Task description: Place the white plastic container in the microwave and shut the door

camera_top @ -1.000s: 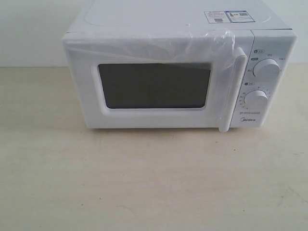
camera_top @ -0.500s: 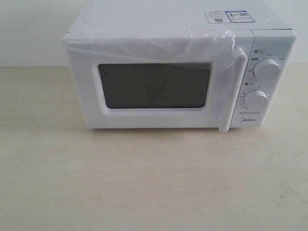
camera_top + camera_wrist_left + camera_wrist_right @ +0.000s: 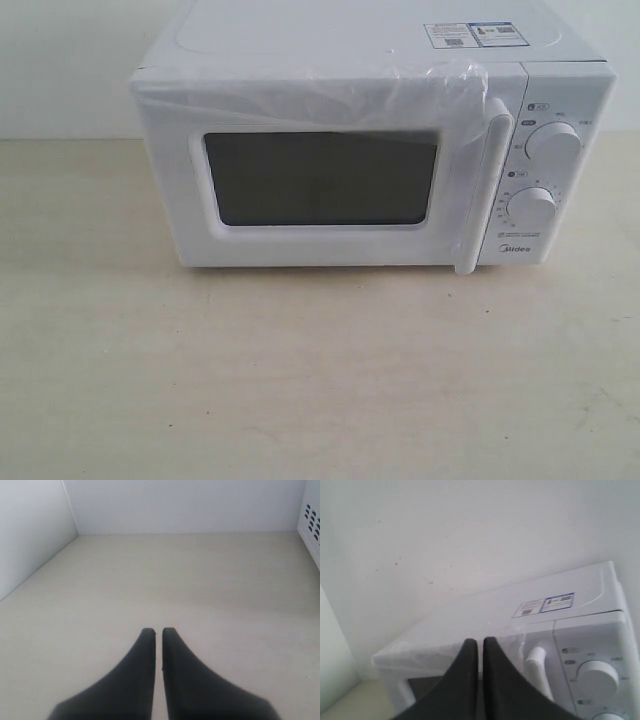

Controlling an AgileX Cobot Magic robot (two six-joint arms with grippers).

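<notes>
White microwave sits toward the far edge of the beige table, door shut, crinkled film across its top. Handle stands upright beside upper knob and lower knob. Stickers lie on the microwave's roof, far right corner.

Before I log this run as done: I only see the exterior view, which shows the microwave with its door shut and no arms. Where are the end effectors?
Observer: The right end effector is shut, holding nothing, aimed at the top front edge of the microwave, near the handle.
Operator: And the left?
Observer: The left end effector is shut too, holding nothing, over the table, with the microwave's vented side wall at the edge of its view.
Operator: Any white container out there?
Observer: None shows in either wrist view.
</notes>
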